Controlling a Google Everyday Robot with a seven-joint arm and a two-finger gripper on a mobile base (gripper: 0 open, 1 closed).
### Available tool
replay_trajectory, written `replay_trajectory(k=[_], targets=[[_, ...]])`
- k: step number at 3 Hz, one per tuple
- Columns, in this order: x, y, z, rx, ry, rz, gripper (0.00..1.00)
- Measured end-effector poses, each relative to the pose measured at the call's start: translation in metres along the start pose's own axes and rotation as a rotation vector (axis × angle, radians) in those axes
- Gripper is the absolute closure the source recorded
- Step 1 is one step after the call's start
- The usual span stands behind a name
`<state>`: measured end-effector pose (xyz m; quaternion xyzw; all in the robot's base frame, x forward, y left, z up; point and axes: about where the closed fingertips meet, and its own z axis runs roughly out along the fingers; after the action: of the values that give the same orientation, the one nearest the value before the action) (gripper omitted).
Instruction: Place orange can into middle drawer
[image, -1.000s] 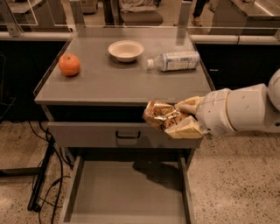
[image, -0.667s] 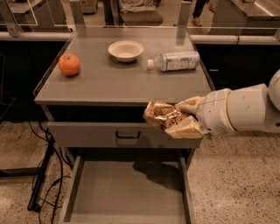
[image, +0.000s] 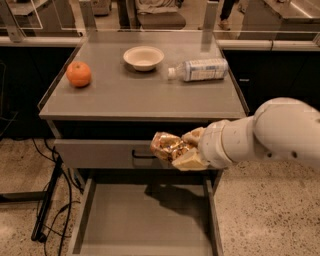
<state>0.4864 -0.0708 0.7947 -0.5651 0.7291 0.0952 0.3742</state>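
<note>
My gripper (image: 181, 148) is shut on the orange can (image: 166, 145), a dented can with a mottled orange-gold and brown label. It holds the can sideways in the air, in front of the closed top drawer face (image: 100, 153) and above the open middle drawer (image: 145, 220). The drawer is pulled out below, a wide shallow grey tray with a flat bare floor and low side walls. The can's shadow falls on the drawer floor. My white arm (image: 270, 132) reaches in from the right.
On the cabinet top (image: 140, 92) lie a round orange fruit (image: 79, 74) at the left, a white bowl (image: 143, 57) at the back and a clear plastic bottle (image: 199, 70) on its side. Black cables (image: 47, 210) hang at the cabinet's left.
</note>
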Motion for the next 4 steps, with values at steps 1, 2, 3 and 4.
replay_trajectory(k=[1,2,3,4], targets=[[0.022,0.017,0.043,-0.050,-0.001,0.030,1.00],[0.046,0.033,0.072,-0.085,-0.022,0.072,1.00],[0.074,0.046,0.101,-0.112,-0.046,0.117,1.00],[0.100,0.059,0.130,-0.141,-0.063,0.163,1.00]])
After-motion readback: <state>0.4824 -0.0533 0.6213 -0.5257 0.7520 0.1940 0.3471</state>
